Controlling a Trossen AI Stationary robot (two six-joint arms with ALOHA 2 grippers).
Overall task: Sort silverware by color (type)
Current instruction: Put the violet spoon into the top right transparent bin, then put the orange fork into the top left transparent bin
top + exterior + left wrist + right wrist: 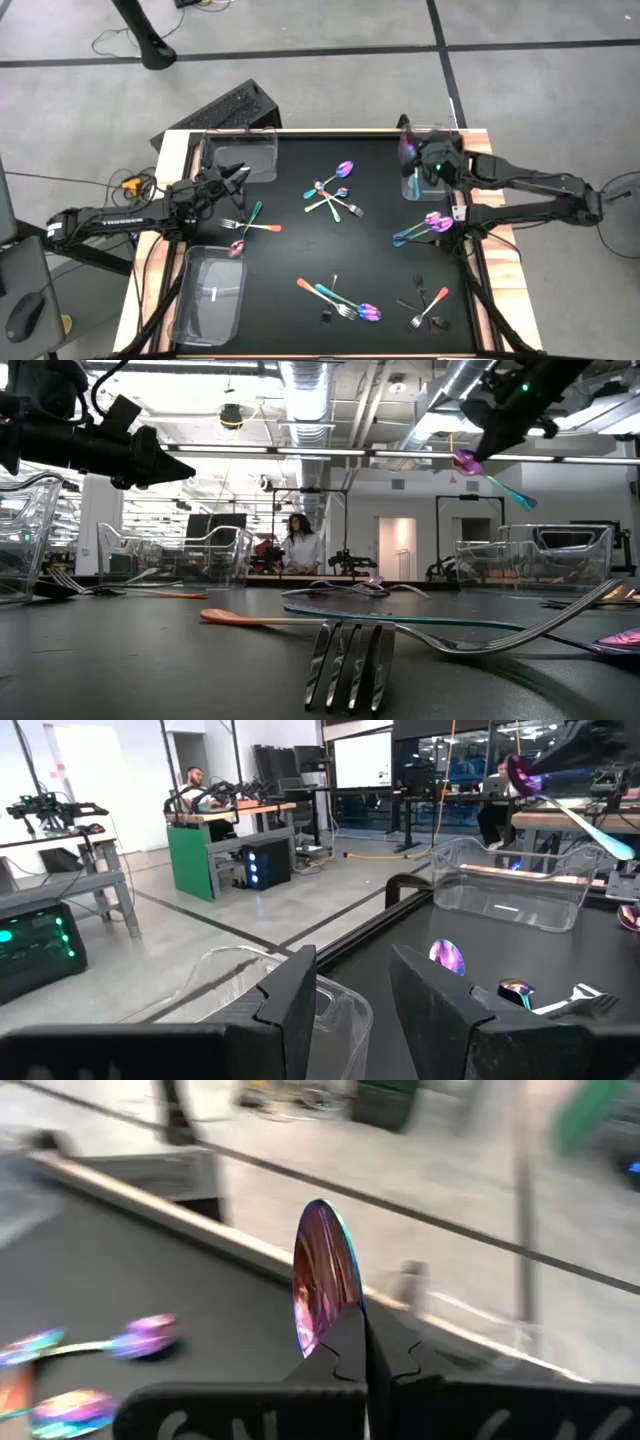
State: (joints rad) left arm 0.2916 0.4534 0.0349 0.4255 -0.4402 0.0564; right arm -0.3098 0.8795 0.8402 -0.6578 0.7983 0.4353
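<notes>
The right gripper (362, 1342) is clamped on an iridescent spoon (322, 1275), held above the table (300, 240). The left gripper (352, 985) hovers with fingers apart near a clear bin (240, 155).

Iridescent purple-teal spoon (322, 1275), orange-handled fork (300, 622), black tabletop (300, 250), clear bins (210, 295).

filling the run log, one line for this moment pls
right gripper: shut on iridescent spoon, lifted | left gripper: open, empty, above bin

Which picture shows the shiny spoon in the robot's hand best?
The right wrist view: the purple spoon fills it, pinched in the shut right hand. The low view shows it hanging high with a teal handle; the left wrist view shows it far off; from above, it is partly hidden.
</notes>
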